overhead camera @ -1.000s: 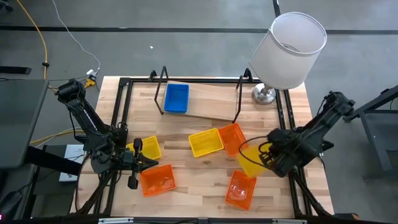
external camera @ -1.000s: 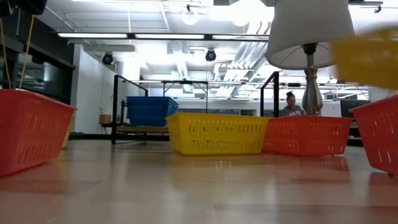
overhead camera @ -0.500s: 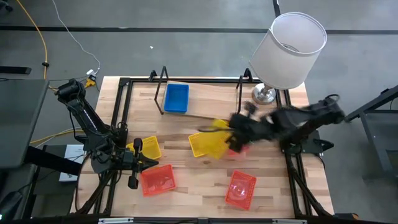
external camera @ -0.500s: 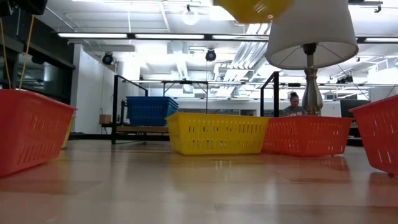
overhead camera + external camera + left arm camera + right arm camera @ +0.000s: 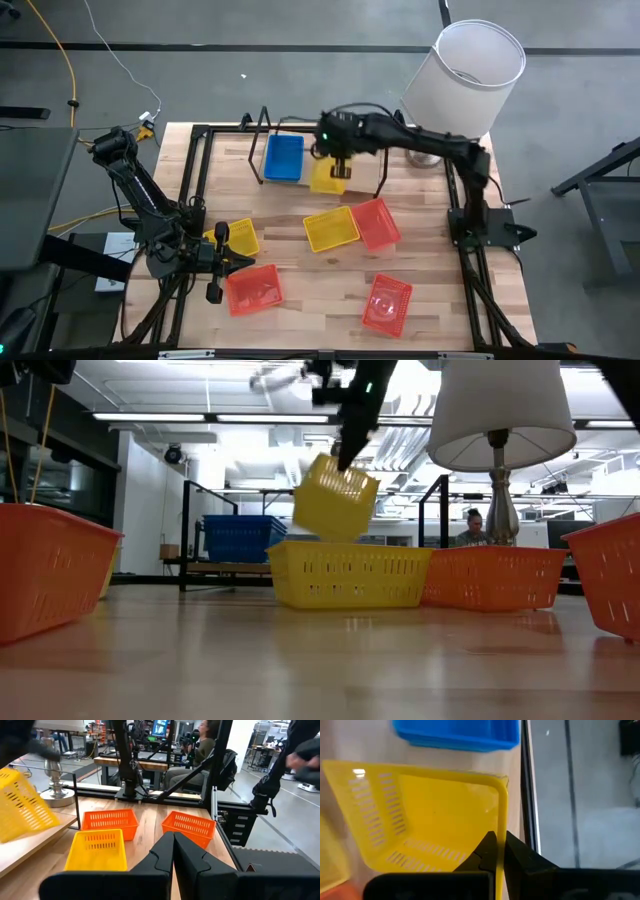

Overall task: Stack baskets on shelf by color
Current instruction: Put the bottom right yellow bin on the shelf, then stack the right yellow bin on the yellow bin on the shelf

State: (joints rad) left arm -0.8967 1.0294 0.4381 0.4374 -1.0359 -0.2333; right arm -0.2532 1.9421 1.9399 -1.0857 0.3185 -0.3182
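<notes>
A yellow basket (image 5: 328,176) hangs tilted over the wooden shelf (image 5: 355,160), beside the blue basket (image 5: 283,157) that rests on the board; my right gripper (image 5: 499,847) is shut on it. Loose on the table lie another yellow basket (image 5: 330,228), an orange basket (image 5: 376,222) touching it, a second orange basket (image 5: 387,303) near the front, and a third (image 5: 253,289) at front left. My left gripper (image 5: 240,263) waits shut at the table's left, next to a yellow basket (image 5: 238,238). My right gripper pinches one side wall of the yellow basket at its rim (image 5: 501,822), one finger inside the basket and one outside. The fingers slant down from above (image 5: 345,455). The basket hangs tilted below them (image 5: 335,500), clear of the shelf and the table.
A lamp with a white shade (image 5: 465,80) stands at the far right corner, its base (image 5: 425,152) just beyond the shelf's right wire loop (image 5: 385,150). The left wire loop (image 5: 262,140) rises beside the blue basket. A black frame (image 5: 195,190) borders the tabletop.
My right gripper has swung fast from the table's right side toward the far edge and left, to above the shelf, rolling its wrist as it went. The yellow basket has travelled with it, lifted clear, and now hangs tilted beside the blue basket.
</notes>
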